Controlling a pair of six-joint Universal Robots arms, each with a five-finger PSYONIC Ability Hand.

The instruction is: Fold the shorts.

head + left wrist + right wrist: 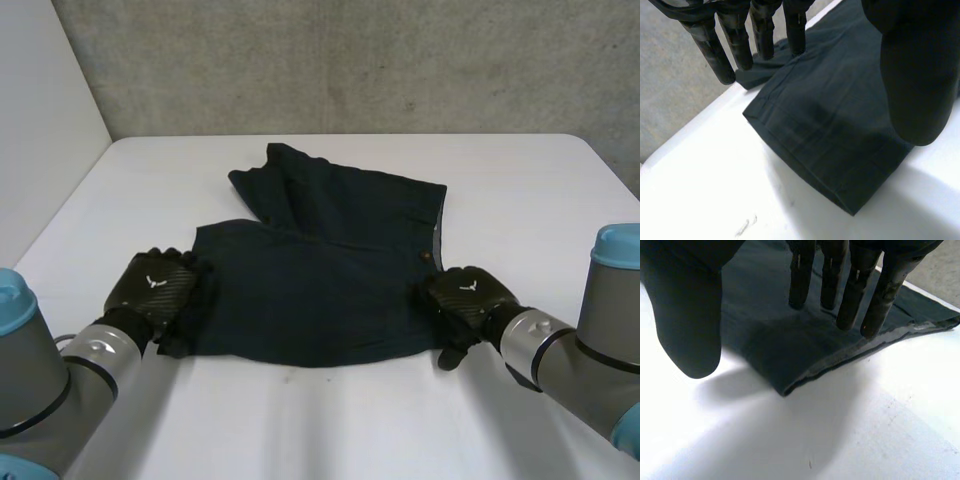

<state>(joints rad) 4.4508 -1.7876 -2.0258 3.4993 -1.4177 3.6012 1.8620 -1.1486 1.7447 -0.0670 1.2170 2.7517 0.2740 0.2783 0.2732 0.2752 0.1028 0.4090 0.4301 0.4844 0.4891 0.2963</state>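
Dark navy shorts (pixel 320 270) lie on the white table (pixel 520 180), folded over themselves, with one part sticking out toward the far side. My left hand (pixel 150 285) sits at the shorts' near left corner. In the left wrist view the left hand (pixel 915 75) is open, fingers straight and thumb apart, just above the hemmed edge of the shorts (pixel 830 140). My right hand (pixel 465 300) is at the near right corner. Its fingers are straight over the folded edge of the shorts (pixel 790 350), and the right hand (pixel 690 315) holds no cloth.
A grey concrete wall (pixel 350 60) stands behind the table and a pale panel (pixel 40 120) borders its left side. Bare table top lies in front of the shorts and to both sides.
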